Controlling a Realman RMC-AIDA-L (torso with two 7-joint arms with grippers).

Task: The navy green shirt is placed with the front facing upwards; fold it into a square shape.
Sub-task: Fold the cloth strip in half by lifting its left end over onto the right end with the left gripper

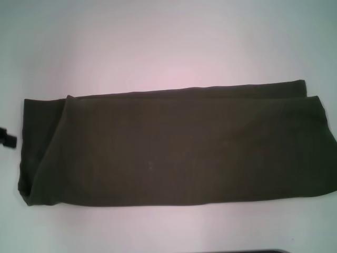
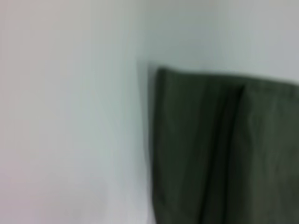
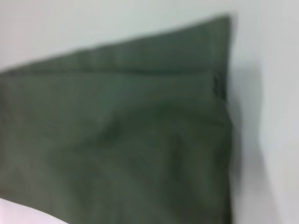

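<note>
The navy green shirt was found folded into a long band across the white surface. The left gripper was barely glimpsed beside it (jaw state undeterminable; right unseen). Loose layers could slip during the crosswise fold.

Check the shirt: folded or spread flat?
Folded: the navy green shirt lies as a long band with overlapping layers; not yet square.

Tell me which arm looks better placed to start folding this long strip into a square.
Probably the left. The left gripper shows at the table edge just beside the navy green shirt's left end; the right gripper is out of the head view, though its wrist camera sees the shirt's other end.
</note>
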